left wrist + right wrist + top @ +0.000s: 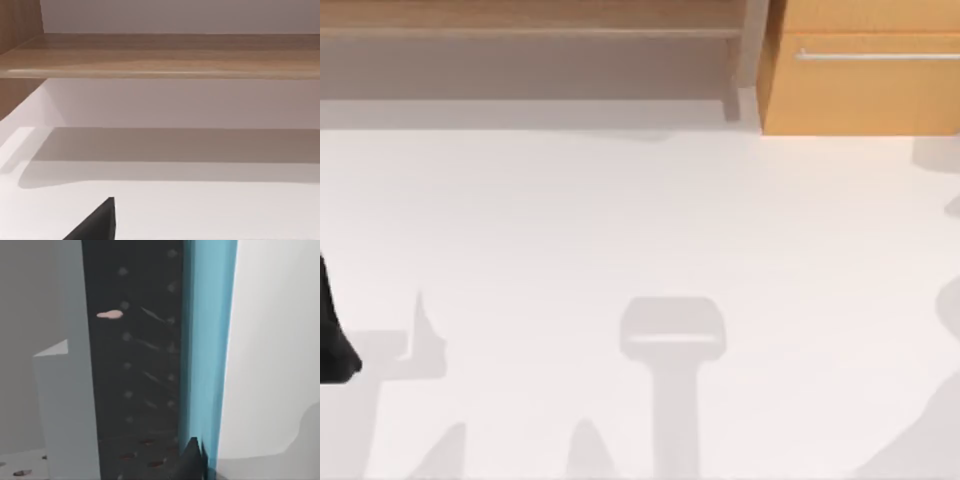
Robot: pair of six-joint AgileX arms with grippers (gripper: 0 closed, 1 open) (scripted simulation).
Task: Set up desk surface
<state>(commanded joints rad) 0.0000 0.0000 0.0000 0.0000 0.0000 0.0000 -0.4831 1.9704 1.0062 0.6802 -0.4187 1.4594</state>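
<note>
1. White and matte, the desk surface (650,220) spreads across nearly the whole top view, bare apart from soft grey shadows near its front edge.
2. Along the back runs a brown wooden shelf board (530,20), and at the back right stands an orange-wood drawer cabinet (865,90) with a silver bar handle (875,55).
3. At the far left edge of the top view, low over the desk, a black part of the left arm (332,335) juts in; whether it touches the surface cannot be told.
4. From the left wrist view, the same white desk surface (200,210) stretches toward the wooden shelf board (165,55), with a deep shadow under the board.
5. One black tip of the left gripper (95,222) shows at the edge of that wrist view, above the desk; how far its fingers are spread cannot be told, and nothing is seen in its hold.
6. In the right wrist view, a tall dark panel dotted with small marks (135,365) stands between a pale grey upright slab (67,405) and a bright blue strip (207,340).
7. A black tip of the right gripper (192,457) sits against the foot of the dark panel; its opening cannot be told.
</note>
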